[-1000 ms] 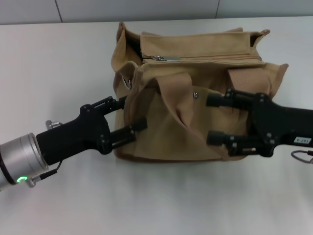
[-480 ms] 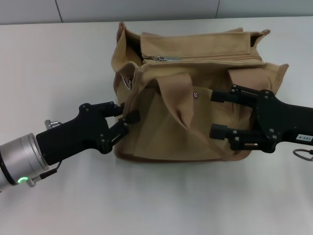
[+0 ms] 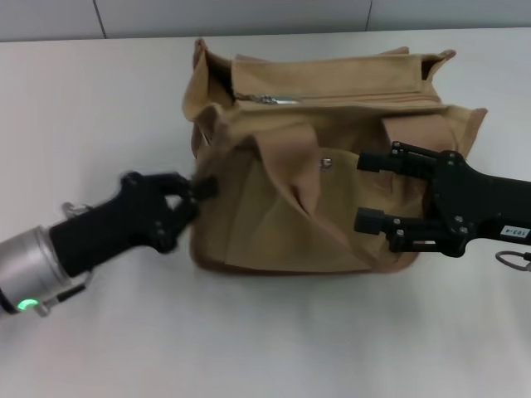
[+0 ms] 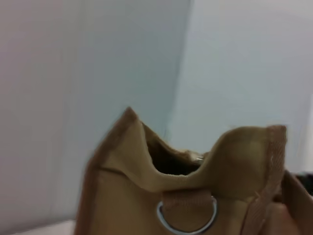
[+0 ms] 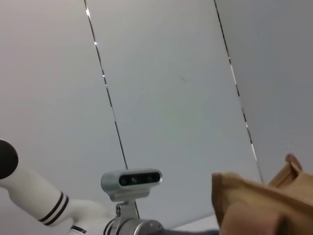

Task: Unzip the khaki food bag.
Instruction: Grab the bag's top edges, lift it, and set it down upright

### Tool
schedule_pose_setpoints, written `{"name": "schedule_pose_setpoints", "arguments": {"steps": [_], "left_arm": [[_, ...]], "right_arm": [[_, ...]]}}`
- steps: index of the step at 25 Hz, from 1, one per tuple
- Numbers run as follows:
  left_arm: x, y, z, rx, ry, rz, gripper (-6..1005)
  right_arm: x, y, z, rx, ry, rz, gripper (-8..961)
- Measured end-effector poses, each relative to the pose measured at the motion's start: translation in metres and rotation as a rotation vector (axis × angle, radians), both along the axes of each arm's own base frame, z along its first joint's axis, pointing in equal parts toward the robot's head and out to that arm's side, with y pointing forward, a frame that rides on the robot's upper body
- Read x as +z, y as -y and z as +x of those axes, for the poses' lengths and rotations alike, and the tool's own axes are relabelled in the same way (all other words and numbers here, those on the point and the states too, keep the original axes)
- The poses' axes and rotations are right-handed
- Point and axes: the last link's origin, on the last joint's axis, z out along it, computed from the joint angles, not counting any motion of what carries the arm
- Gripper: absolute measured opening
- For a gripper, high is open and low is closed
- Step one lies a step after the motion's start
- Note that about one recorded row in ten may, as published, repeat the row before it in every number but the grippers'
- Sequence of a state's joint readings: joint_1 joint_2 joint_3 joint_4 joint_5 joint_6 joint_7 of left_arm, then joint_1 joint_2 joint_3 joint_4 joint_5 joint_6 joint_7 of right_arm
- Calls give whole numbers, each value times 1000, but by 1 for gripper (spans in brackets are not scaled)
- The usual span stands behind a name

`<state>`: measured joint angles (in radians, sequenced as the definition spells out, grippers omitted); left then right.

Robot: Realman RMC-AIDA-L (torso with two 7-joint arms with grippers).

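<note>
The khaki food bag [image 3: 282, 224] stands on the white table, front pocket with metal snap [image 3: 326, 162] facing me. Its silver top zipper runs along the top, with the pull [image 3: 267, 99] at the bag's left end. My left gripper [image 3: 197, 191] is shut on the fabric at the bag's left front edge. My right gripper [image 3: 361, 191] is open, with its fingers [image 3: 390, 160] against the bag's right front face. The left wrist view shows the bag's end [image 4: 195, 171] with a metal ring [image 4: 187, 220]. The right wrist view shows a corner of the bag [image 5: 249, 205].
The white table [image 3: 99, 108] extends around the bag on all sides. A grey wall [image 3: 249, 16] runs along its far edge. The right wrist view shows my white left arm with its wrist camera.
My left gripper has closed on the bag's left front edge and drawn back to the left, shifting the bag slightly. My right gripper has pulled back a little to the right and stays open.
</note>
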<state>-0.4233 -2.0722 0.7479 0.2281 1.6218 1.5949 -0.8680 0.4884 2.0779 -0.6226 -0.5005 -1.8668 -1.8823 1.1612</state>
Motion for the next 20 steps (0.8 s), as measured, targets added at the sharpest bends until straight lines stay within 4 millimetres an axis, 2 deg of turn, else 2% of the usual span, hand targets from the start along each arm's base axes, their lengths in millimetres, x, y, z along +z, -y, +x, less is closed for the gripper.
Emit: {"name": "schedule_pose_setpoints", "arguments": {"steps": [1,2,3,4,5,6,7,8,9,11,12,14,15,16,20], "left_arm": [[5,-1,-3,16,5,24,55],[18,-6,-11,59,22,101,56],[18,-6,-11,59,22,101,56],[29,-11,-15,80,23,157,56],[50,-20,-22,106,12,247,56],[50,-20,-22,106,12,247,57],[73,-29,-23,106,20,320,57],[73,-29,-23,106,20,320,57],[82,-31,-20,86,41,339,57],[94,-32,-6,6,98,358,58],[92,-31,5,-52,127,351,58],[86,-30,12,-90,136,340,59],[67,-27,22,-144,128,308,59],[67,-27,22,-144,128,308,59],[23,-15,31,-214,74,265,60]], "right_arm": [[0,0,0,0,0,0,851],[-1,0,1,-7,0,-1,852],[-1,0,1,-7,0,-1,852],[-2,0,1,-10,0,-2,852],[-3,-1,1,-15,-1,-3,852],[-3,-1,1,-15,-1,-3,852],[-4,-1,0,-18,-2,-5,852],[-5,-2,0,-22,-3,-7,852],[-6,-2,0,-25,-4,-9,852],[-7,-4,0,-32,0,-7,851],[-9,-4,1,-43,2,-6,851],[-10,-5,1,-49,4,-5,851],[-11,-6,2,-63,6,-1,851],[-11,-6,2,-63,6,-1,851],[-11,-9,8,-104,-2,52,852]]}}
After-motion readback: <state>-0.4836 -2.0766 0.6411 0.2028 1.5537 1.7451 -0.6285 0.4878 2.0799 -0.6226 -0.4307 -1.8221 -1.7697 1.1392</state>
